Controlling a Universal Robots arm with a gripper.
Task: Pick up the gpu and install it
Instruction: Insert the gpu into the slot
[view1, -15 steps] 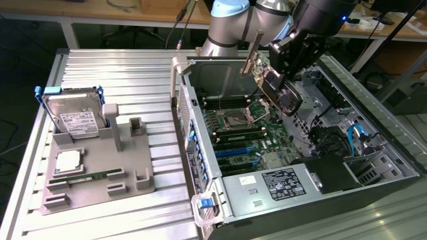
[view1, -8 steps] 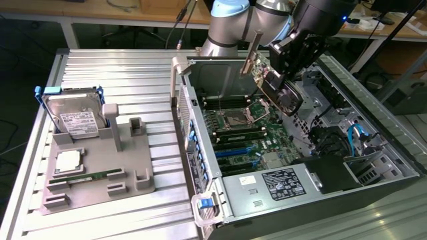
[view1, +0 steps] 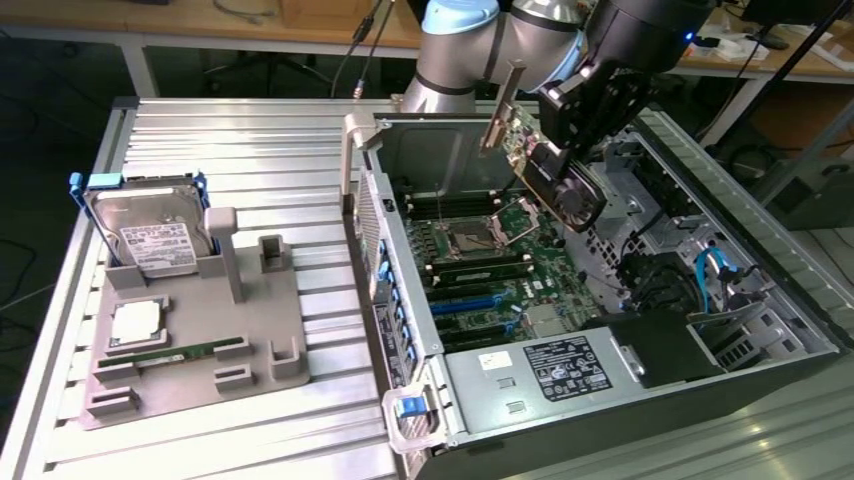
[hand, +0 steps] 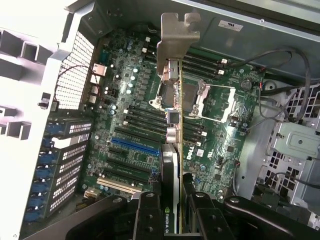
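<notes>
So the pincer (hand: 171, 206) is clamped on the gpu (hand: 171, 125), held edge-on in open air above the open pc case (view1: 387, 215), silver bracket poking out past the fingers. Straight below it is the motherboard (hand: 135, 105) inside the case. The case walls are well clear either side.

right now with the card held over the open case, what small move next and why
Probably ease the graphics card across toward the blue slot before any lowering. The end effector holds it in the air, tilted, above the processor socket, so it isn't lined up with the slot.
</notes>
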